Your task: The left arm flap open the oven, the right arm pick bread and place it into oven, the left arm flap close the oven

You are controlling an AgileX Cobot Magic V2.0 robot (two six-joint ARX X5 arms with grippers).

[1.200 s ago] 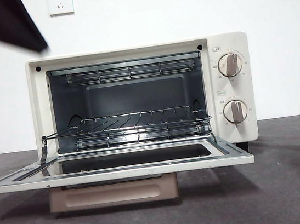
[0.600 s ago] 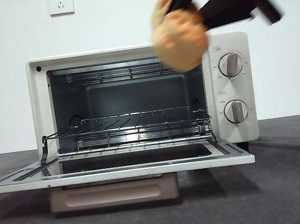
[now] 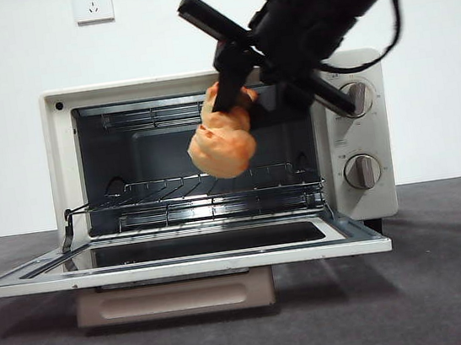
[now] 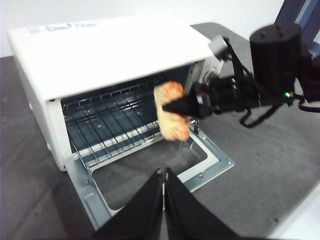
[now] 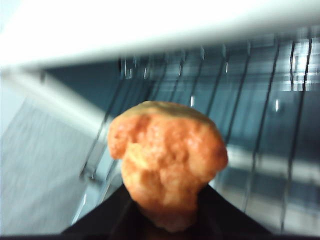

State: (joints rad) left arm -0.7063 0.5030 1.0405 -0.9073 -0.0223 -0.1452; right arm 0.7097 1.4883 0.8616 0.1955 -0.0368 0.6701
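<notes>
Since half a second ago the right gripper [image 3: 226,109] has dropped to the oven [image 4: 100,47] mouth, jaws clamped on the bread [image 3: 222,144], above the wire rack [image 3: 207,188]. Pinched at one end, it may slip onto the open door [image 3: 182,260]; the top edge sits close. Left gripper [image 4: 164,175] waits, jaws together.

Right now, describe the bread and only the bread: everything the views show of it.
The bread is a small golden-orange bun with a lumpy, crusty-looking surface, paler at one end. It is off the rack, in the air at the oven's open mouth above the lowered door. The right gripper is shut on it, its black fingers pinching it at its upper part. Nothing else touches it.
</notes>
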